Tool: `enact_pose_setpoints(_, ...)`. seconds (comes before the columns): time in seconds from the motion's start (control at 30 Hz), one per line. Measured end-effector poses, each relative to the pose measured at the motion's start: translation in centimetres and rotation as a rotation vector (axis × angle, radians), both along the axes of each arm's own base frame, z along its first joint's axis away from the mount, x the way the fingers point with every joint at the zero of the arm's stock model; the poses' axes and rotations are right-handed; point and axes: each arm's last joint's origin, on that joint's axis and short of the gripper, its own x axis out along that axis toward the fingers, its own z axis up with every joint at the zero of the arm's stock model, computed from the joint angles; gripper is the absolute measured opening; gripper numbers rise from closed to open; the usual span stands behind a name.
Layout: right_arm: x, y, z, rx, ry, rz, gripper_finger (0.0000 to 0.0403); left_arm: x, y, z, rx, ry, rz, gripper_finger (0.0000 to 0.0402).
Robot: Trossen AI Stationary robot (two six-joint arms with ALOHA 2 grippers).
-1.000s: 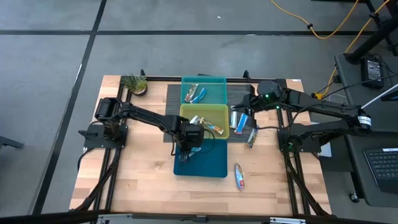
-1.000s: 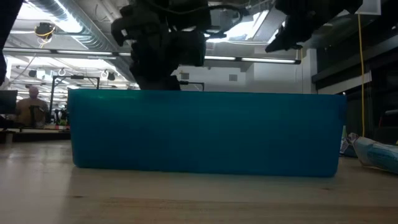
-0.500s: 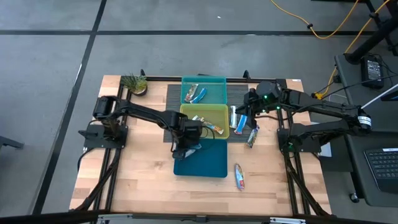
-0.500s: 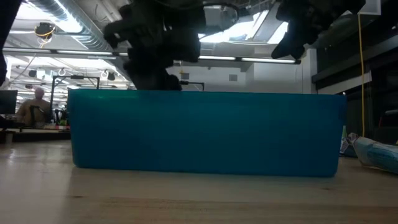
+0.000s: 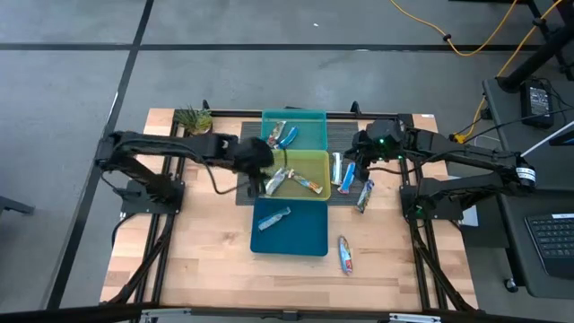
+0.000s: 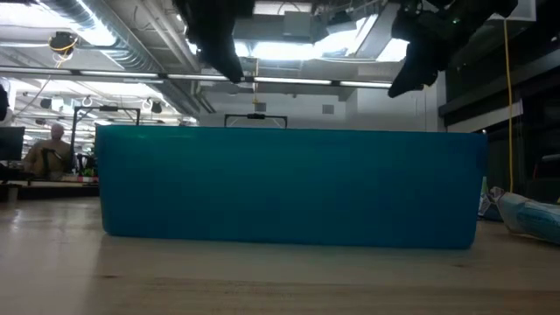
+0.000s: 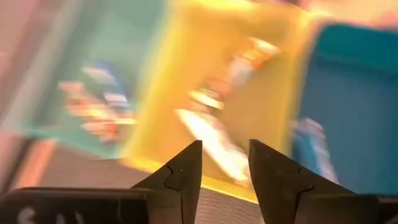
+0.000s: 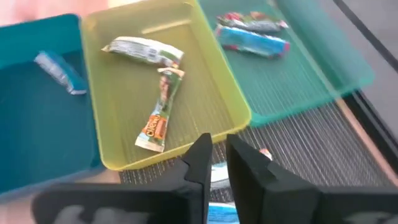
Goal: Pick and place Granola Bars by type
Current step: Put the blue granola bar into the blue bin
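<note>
Wrapped granola bars lie sorted in three bins. The near blue bin [image 5: 305, 235] holds one blue-white bar [image 5: 274, 216]. Two bars [image 8: 144, 50] lie in the middle yellow-green bin [image 5: 319, 161], and two more bars [image 5: 280, 135] in the far teal bin [image 5: 309, 133]. Loose bars [image 5: 342, 170] lie flat on the dark mat, one [image 5: 364, 195] at its edge and one [image 5: 344, 254] on the wood. My left gripper [image 5: 261, 165] hovers open over the yellow-green bin's left edge. My right gripper [image 5: 355, 160] hangs above the loose bars on the mat, its fingers a narrow gap apart.
A small potted plant [image 5: 194, 119] stands at the table's far left corner. The arm bases sit at the left and right table edges. Bare wood lies near and left of the blue bin. In the low view the blue bin's wall [image 6: 289, 184] fills the middle.
My left gripper has risen out of the blue bin and swung toward the far side, ending over the yellow-green bin's left edge. The blue-white bar has stayed lying in the blue bin. My right gripper has barely moved, over the bars on the mat.
</note>
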Motion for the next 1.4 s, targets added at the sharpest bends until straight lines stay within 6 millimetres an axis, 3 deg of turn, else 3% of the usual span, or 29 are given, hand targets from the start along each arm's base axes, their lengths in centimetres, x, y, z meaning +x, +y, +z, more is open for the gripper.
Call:
enact_pose_setpoints(0.3, -0.5, 0.0, -1.4, 0.164, 0.115, -0.194, 0.0164, -4.9, 3.9, 4.6, 0.370, -0.142, 0.488, 0.0121)
enact_pose_setpoints(0.53, -1.3, 0.3, -2.8, 0.388, 0.225, -0.496, 0.0244, -9.4, 8.3, 6.8, 0.495, -0.150, 0.765, 0.0118)
enact_pose_setpoints(0.7, -1.7, 0.2, -3.6, 0.445, 0.266, -0.745, 0.0270, -11.6, 10.8, 7.4, 0.500, -0.118, 0.780, 0.0114)
enact_pose_setpoints(0.9, -1.4, 0.8, -4.8, 0.487, 0.336, -0.849, 0.0273, -12.2, 12.6, 7.8, 0.415, -0.199, 0.673, 0.0108)
enact_pose_setpoints(1.13, -2.0, 2.3, -10.2, 0.637, 0.367, -0.937, 0.0273, -12.1, 13.1, 8.2, 0.396, -0.283, 0.576, 0.0108)
enact_pose_setpoints(1.4, -2.4, 2.8, -12.4, 0.693, 0.328, -0.987, 0.0272, -11.8, 13.1, 8.4, 0.402, -0.301, 0.502, 0.0105)
